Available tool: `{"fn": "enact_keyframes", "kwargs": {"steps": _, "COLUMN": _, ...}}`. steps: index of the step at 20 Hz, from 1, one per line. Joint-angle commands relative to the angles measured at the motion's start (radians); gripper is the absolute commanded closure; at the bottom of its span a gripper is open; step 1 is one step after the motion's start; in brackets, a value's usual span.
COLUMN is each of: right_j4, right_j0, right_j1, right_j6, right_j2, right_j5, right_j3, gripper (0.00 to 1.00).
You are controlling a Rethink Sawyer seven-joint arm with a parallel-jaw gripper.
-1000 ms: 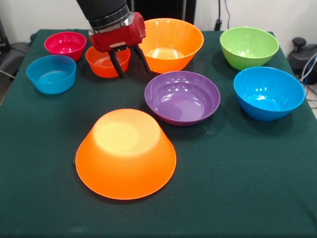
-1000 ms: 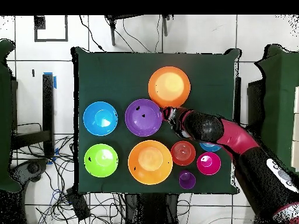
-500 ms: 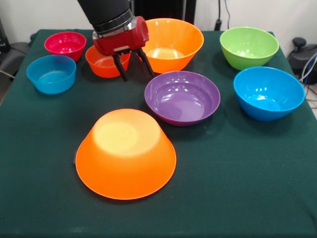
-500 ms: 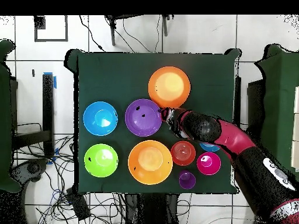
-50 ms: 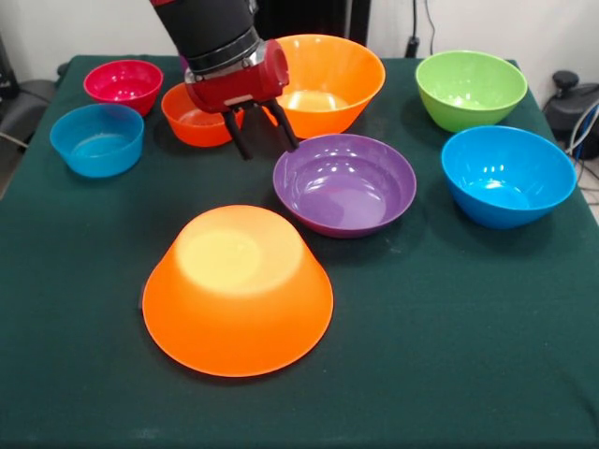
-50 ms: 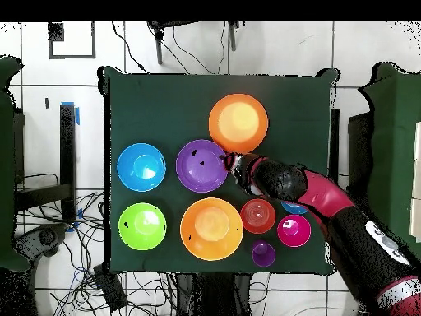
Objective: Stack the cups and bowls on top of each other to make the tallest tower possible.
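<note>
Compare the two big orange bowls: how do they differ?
The near orange bowl lies upside down, base up, alone on the cloth in the front view. The far orange bowl sits upright, mouth open, partly hidden behind the gripper. Both are glossy, orange and about equally large.

We recorded a dark green table cloth (image 5: 468, 355); an upturned orange bowl (image 5: 238, 290); a second orange bowl (image 5: 328, 82); a purple bowl (image 5: 344, 183); a bright blue bowl (image 5: 508, 175); a lime green bowl (image 5: 471, 89); a pink bowl (image 5: 123, 84); a red-orange bowl (image 5: 192, 118); a smaller light blue bowl (image 5: 96, 139); a purple cup (image 6: 263, 253). The arm (image 5: 211, 28) was black, with red casing above black fingers (image 5: 241, 138).
</note>
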Motion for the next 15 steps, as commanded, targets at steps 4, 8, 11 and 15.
{"fn": "enact_keyframes", "kwargs": {"steps": 4, "right_j4": -0.089, "right_j0": 0.049, "right_j1": 0.035, "right_j6": 0.007, "right_j2": -0.015, "right_j5": -0.066, "right_j3": -0.014, "gripper": 0.00}}
{"fn": "enact_keyframes", "kwargs": {"steps": 8, "right_j4": -0.094, "right_j0": 0.050, "right_j1": 0.023, "right_j6": 0.002, "right_j2": -0.013, "right_j5": -0.056, "right_j3": -0.021, "gripper": 0.00}}
{"fn": "enact_keyframes", "kwargs": {"steps": 11, "right_j4": -0.093, "right_j0": 0.047, "right_j1": 0.013, "right_j6": -0.004, "right_j2": -0.010, "right_j5": -0.044, "right_j3": -0.020, "gripper": 0.00}}
{"fn": "enact_keyframes", "kwargs": {"steps": 15, "right_j4": -0.093, "right_j0": 0.044, "right_j1": 0.018, "right_j6": -0.012, "right_j2": -0.006, "right_j5": -0.040, "right_j3": -0.022, "gripper": 0.00}}
